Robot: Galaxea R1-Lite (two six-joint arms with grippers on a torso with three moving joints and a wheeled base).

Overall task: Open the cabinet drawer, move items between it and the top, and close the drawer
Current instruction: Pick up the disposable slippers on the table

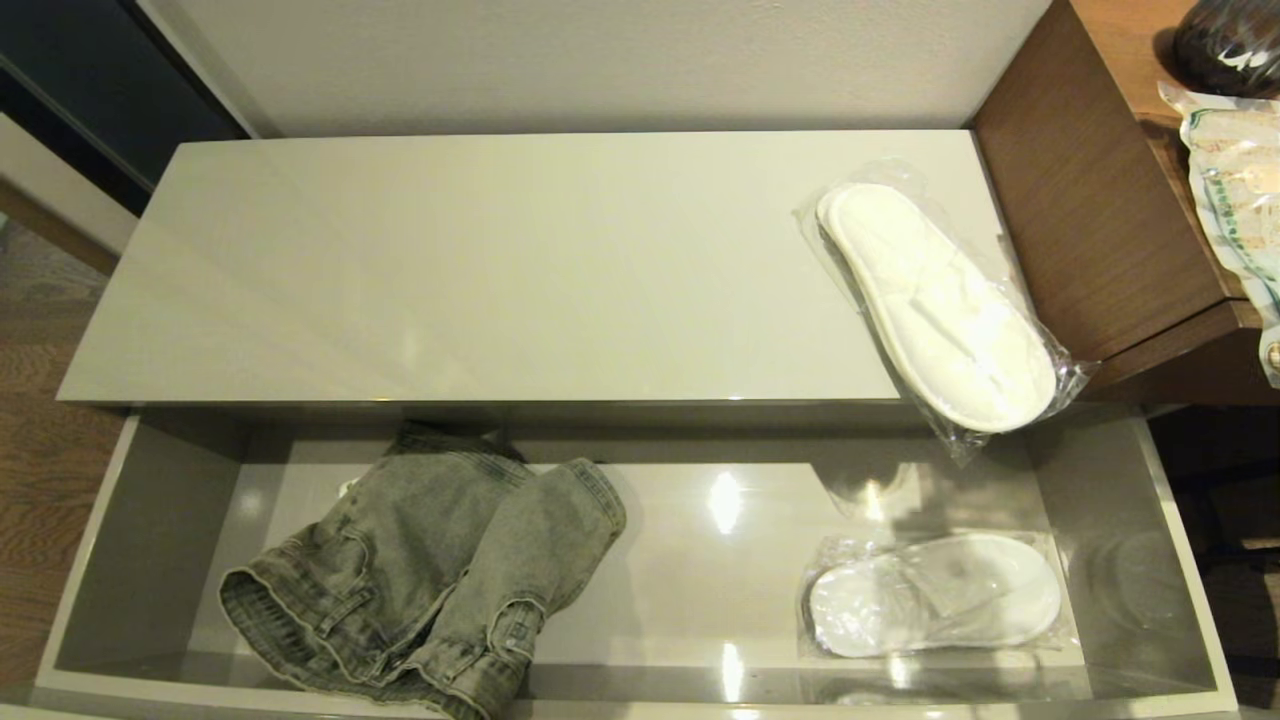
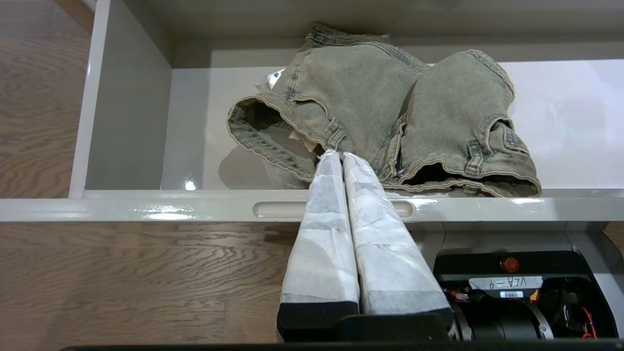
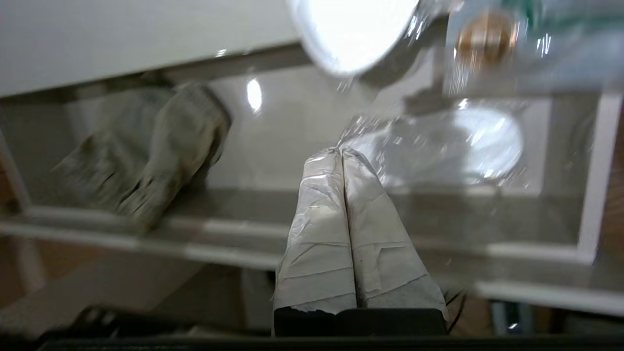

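**A:** You asked where things stand. Your wide, shallow, glossy pale grey cabinet drawer (image 1: 1190, 620) is pulled fully out below the long glossy beige-grey cabinet top (image 1: 480, 270).

**B:** And the slippers?

**A:** You have two packs. One pair of flat white slippers in a crinkly clear bag (image 1: 935, 305) lies slantwise on the right end of the top, close to the taller brown wood-grain desk (image 1: 1090, 200); its near end pokes out past the top's front edge, over the open drawer. The second bagged pair of white slippers (image 1: 935, 595) lies flat on the drawer floor at the right, almost under the first.

**B:** Anything else in the drawer?

**A:** A crumpled pair of faded grey-green denim shorts (image 1: 420, 580) sits at the left, well apart from the slippers.

**B:** What are your grippers doing?

**A:** Neither shows from the head camera. In its wrist view your left gripper (image 2: 340, 155) hangs in front of the drawer's front rim, over the slim recessed handle slot (image 2: 273, 209), its two white-wrapped fingers (image 2: 321, 229) pressed together with nothing between them, tips pointing towards the shorts. Your right gripper (image 3: 340, 151) is likewise out in front of the drawer, fingers closed against each other and empty, tips pointing towards the edge of the bag in the drawer; whether they touch the plastic I cannot tell.
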